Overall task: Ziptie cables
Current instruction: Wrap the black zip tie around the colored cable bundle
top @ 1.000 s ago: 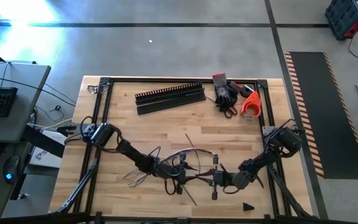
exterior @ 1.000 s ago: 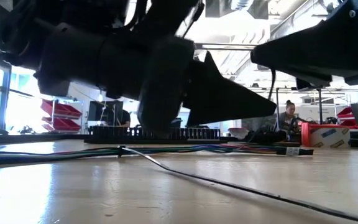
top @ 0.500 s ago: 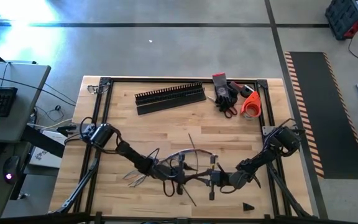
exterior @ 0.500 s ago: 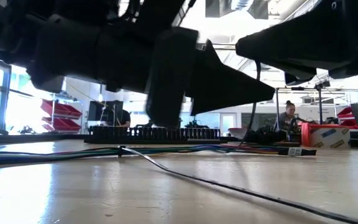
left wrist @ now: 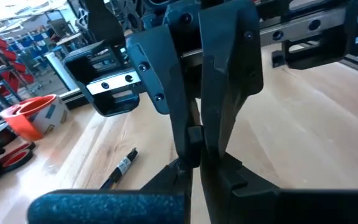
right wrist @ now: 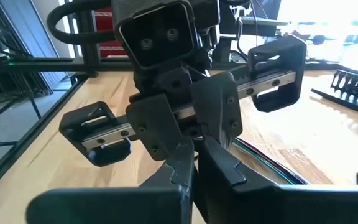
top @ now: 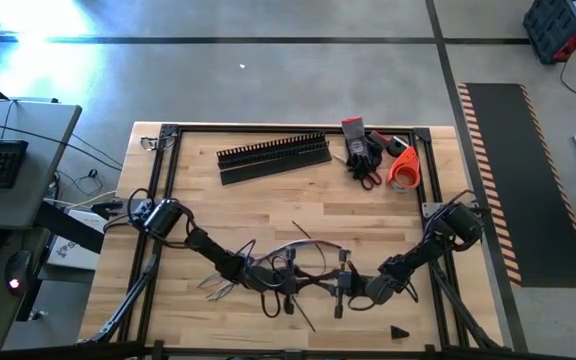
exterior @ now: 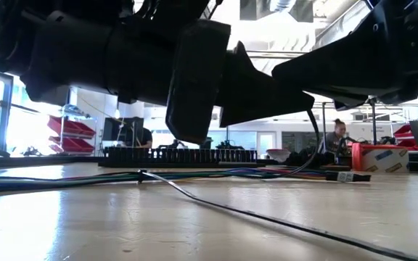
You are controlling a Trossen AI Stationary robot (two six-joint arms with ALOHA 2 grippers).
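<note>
The cables point(top: 268, 262), thin purple, grey and white wires, lie in a loose loop on the wooden table's near middle; they also show in the low view as cables point(exterior: 85, 178). Over them my left gripper point(top: 308, 281) and my right gripper point(top: 326, 284) meet tip to tip, both pointing almost level. Both are shut on a small black piece point(left wrist: 194, 135), which I take for a black zip tie. A thin black strip point(top: 302, 232) sticks out toward the far edge from the loop. My left gripper pinches the small black piece point(left wrist: 194, 144) between its two fingertips point(left wrist: 180, 167), coming level from the table's left. The piece is clear of the table. My right gripper's fingers hide what it joins to. My right gripper pinches the same black piece from the opposite side, level from the table's right, its fingertips point(left wrist: 211, 118) right against my left gripper's. In the right wrist view my left gripper's fingers point(right wrist: 166, 134) cover the place of contact.
A black slotted duct point(top: 273, 153) with a flat black strip beside it lies at the far middle. Black gloves and scissors point(top: 363, 158) and an orange tape roll point(top: 403, 168) lie at the far right. A small black wedge-shaped piece lies near the front edge.
The thin black strip's free end has swung toward the table's left, while its foot by the cable loop has stayed put. In the low view the two grippers have drawn together until their tips meet. The cables have kept their place on the table.
</note>
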